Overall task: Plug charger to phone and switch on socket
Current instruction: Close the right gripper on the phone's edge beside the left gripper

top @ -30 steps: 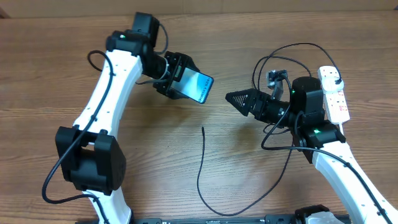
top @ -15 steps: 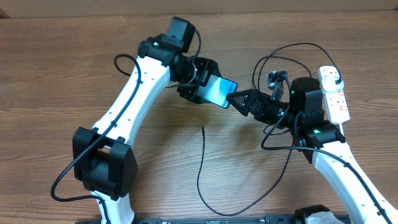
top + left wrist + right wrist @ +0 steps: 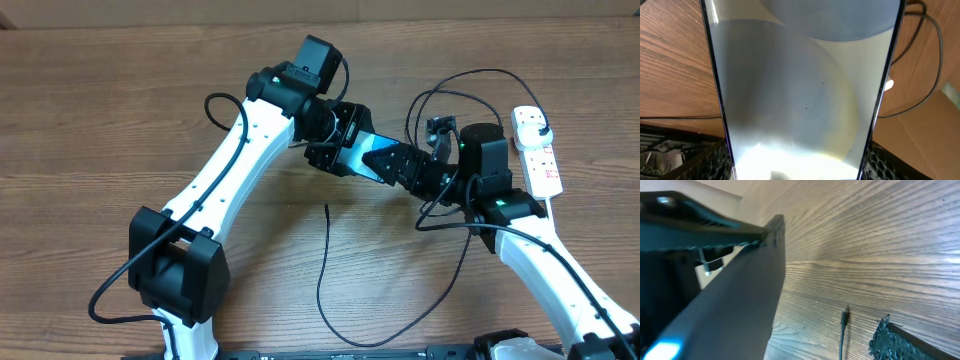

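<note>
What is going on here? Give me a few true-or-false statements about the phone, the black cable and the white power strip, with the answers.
1. The left gripper is holding the phone. True.
2. The charger is already plugged into the phone. False: its connector tip lies loose on the table, apart from the phone.
3. The socket lies on the right arm's side of the table. True.
4. The right gripper is carrying the charger. False: its jaws are open and hold nothing. It sits at the end of the phone, and the charger lies on the table.
</note>
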`<state>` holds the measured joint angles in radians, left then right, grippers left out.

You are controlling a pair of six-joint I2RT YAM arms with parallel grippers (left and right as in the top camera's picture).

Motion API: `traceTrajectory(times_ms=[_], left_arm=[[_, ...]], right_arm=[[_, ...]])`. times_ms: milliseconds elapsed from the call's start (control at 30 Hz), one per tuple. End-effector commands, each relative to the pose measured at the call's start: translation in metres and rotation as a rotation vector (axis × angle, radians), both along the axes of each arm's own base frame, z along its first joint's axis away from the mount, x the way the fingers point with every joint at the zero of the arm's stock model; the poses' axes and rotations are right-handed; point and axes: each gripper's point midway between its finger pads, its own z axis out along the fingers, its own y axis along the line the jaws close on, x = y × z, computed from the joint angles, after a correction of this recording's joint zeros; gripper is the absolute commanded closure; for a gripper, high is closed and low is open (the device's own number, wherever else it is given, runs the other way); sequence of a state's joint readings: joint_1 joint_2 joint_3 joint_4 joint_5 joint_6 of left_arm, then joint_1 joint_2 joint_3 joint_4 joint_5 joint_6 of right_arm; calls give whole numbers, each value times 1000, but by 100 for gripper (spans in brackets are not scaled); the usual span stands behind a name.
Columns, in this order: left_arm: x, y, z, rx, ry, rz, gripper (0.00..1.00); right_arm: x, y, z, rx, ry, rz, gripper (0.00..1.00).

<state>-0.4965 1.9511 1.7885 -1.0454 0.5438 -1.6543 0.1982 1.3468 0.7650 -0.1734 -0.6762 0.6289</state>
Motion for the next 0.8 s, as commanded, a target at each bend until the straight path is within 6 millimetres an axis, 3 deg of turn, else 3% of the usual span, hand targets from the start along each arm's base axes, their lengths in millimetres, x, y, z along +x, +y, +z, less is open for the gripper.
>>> traceTrajectory(times_ms=[0,333,500,767], left_arm=[[-1,-6,22,-26,-35,17,96],[0,-5,16,31,-50,52,96],[3,-1,14,55,-60,71,96],[0,-5,14,54,-46,82,96]], right_arm=[[5,3,10,0,-28,5,0],[6,3,12,2,-42,8,3],[7,3,13,4,-48,8,12],[6,8,19,30,-67,36,35]])
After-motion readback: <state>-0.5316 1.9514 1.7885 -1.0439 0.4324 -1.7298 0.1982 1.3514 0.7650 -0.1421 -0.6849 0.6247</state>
